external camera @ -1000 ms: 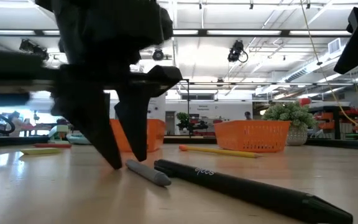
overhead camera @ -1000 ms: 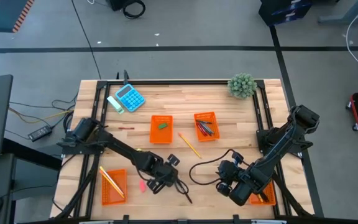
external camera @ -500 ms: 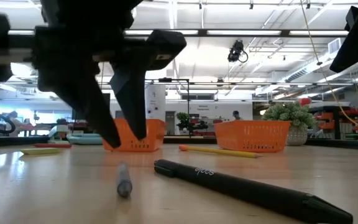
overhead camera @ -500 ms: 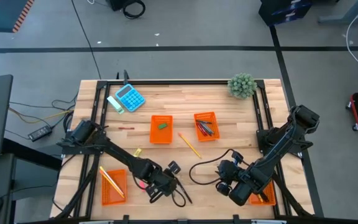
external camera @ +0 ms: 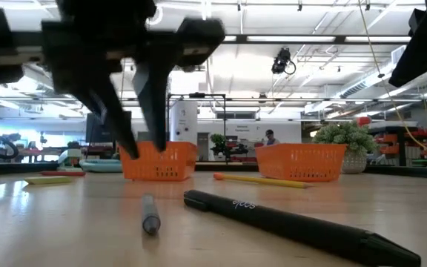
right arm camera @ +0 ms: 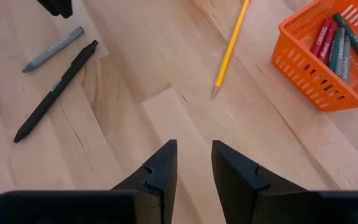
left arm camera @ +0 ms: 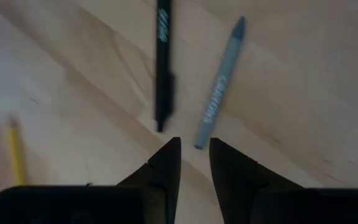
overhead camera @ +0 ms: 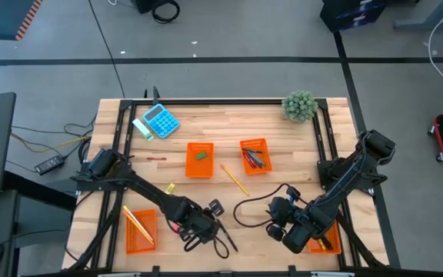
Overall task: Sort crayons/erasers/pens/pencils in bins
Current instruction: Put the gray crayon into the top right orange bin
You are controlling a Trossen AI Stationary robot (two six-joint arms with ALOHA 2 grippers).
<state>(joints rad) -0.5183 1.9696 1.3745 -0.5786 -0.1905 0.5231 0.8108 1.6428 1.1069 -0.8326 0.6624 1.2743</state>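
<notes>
Step in hand, by judgement: pick-up of the grey crayon. Left jaws are held above the surface, narrowly parted, empty; crayon lies just ahead of the tips, black pen beside it. Descent and centring needed next. Clearance is shown only in the low view. Right jaws are parted, empty, waiting.

on the worktop a crayon lies just beside a pen, a pencil at their 1 o'clock, two bins beyond at 12, plant at 2.
</notes>
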